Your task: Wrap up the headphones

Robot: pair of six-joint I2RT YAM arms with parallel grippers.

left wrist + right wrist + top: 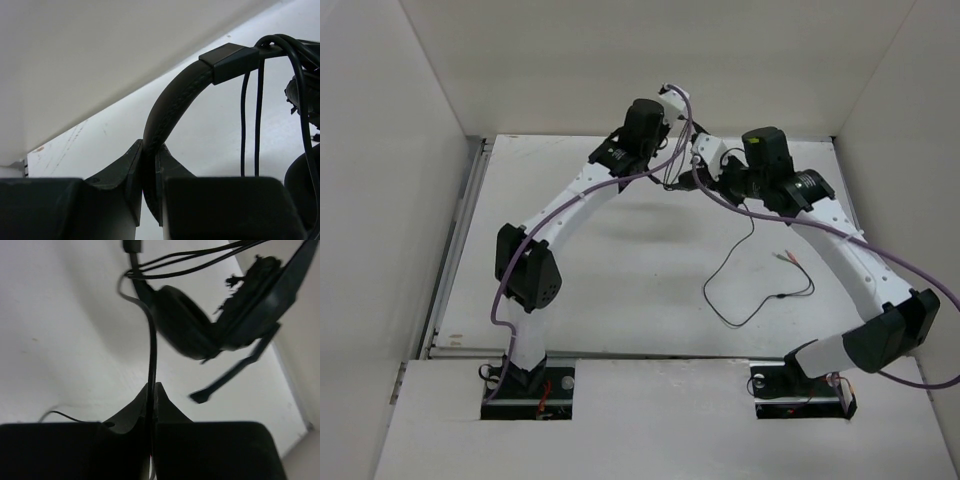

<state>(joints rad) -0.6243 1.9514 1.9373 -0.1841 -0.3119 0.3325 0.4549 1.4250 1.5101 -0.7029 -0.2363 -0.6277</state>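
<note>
Left tool point(149, 151) clamps headphones point(170, 100) — right tool point(152, 390), seemingly, cable point(153, 347).

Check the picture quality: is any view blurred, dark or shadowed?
Top external view: sharp and evenly lit, with a soft shadow on the table. Left wrist view: headband crisp, left gripper dark. Right wrist view: earcup blurred and near-silhouette; cable in the right gripper soft.
</note>
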